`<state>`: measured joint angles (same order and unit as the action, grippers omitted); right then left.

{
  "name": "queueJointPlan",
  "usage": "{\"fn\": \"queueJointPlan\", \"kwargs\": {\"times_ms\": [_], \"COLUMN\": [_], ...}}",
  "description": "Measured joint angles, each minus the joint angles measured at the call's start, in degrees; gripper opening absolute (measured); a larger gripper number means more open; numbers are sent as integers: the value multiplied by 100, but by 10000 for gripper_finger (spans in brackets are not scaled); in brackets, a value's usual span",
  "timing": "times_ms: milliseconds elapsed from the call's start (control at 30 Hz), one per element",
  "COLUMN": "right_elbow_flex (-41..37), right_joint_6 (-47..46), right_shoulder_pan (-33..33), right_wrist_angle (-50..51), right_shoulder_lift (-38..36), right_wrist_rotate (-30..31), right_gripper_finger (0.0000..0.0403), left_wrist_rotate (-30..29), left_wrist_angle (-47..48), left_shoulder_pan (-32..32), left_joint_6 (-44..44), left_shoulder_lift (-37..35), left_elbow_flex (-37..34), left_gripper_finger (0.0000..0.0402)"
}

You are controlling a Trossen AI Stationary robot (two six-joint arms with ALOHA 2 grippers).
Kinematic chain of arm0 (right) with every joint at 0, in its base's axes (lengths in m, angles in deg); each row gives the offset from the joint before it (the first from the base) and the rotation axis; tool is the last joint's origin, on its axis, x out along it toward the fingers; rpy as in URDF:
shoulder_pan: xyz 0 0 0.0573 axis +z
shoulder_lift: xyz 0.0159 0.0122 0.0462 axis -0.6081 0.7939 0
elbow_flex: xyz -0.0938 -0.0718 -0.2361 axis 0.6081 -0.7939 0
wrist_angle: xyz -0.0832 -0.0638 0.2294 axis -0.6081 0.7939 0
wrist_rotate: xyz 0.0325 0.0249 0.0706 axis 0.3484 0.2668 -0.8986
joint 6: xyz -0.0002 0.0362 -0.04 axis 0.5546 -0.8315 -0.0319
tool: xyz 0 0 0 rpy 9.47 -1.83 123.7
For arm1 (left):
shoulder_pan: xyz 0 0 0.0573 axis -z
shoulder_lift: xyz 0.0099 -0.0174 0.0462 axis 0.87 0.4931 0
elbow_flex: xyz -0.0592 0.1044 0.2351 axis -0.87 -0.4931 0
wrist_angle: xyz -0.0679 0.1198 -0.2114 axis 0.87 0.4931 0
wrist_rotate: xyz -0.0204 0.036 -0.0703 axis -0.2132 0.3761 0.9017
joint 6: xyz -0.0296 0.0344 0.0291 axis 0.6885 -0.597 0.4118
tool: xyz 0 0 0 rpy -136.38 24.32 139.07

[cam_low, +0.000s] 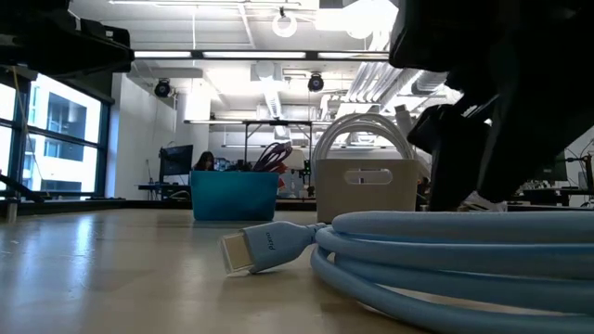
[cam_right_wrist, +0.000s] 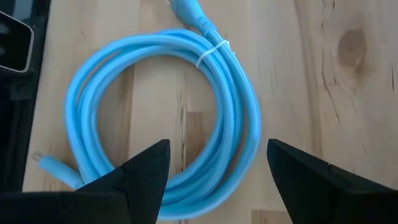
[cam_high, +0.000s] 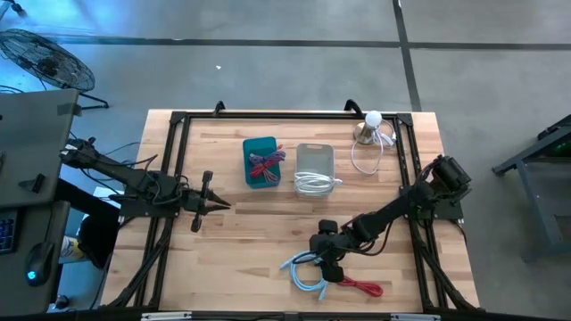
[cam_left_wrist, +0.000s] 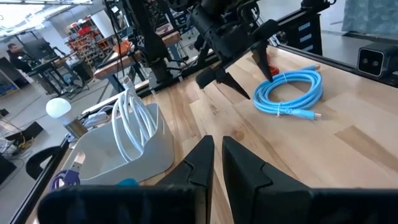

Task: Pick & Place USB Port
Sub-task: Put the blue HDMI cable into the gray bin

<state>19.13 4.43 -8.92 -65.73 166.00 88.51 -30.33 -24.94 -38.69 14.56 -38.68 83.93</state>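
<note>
A light-blue cable (cam_high: 306, 275) lies coiled flat on the wooden table near its near edge, tied with a white band; it also shows in the right wrist view (cam_right_wrist: 244, 106), the left wrist view (cam_left_wrist: 290, 93) and the low view (cam_low: 445, 243). My right gripper (cam_high: 326, 265) hangs open just over this coil (cam_right_wrist: 214, 167). One finger stands over the coil's hollow middle and the other outside the ring, and no touch shows. My left gripper (cam_high: 221, 204) waits shut over the table's left half (cam_left_wrist: 214, 158).
A red cable (cam_high: 363, 287) lies beside the blue coil. Farther back stand a teal bin (cam_high: 260, 162) with red and purple cables and a pale bin (cam_high: 314, 166) with a white cable. A lamp bulb (cam_high: 372, 120) with its cord sits at the far right. A black frame (cam_high: 175, 169) borders the table.
</note>
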Motion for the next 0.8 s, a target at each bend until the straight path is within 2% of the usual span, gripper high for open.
{"fn": "queueJointPlan", "kwargs": {"times_ms": [267, 567, 667, 733, 800], "right_elbow_flex": [0, 9, 9, 9, 9], "right_joint_6": [-203, -335, -145, -72, -1], "right_shoulder_pan": [-4, -85, -86, -115, -146], "right_wrist_angle": [5, -291, -331, -340, -397], "right_shoulder_lift": [100, 385, 399, 406, 409], "right_wrist_rotate": [-79, -508, -424, -429, -464], "right_gripper_finger": [261, 252, 209, 154, 82], "left_wrist_rotate": [-4, -15, -15, -13, -11], "left_wrist_angle": [26, 35, 34, 36, 34], "left_shoulder_pan": [-1, 0, 1, -1, 1], "left_joint_6": [0, 2, 2, 14, 24], "left_shoulder_lift": [0, 0, 0, 0, 0], "left_elbow_flex": [0, 0, 0, 0, 0], "left_gripper_finger": [30, 30, 30, 30, 30]}}
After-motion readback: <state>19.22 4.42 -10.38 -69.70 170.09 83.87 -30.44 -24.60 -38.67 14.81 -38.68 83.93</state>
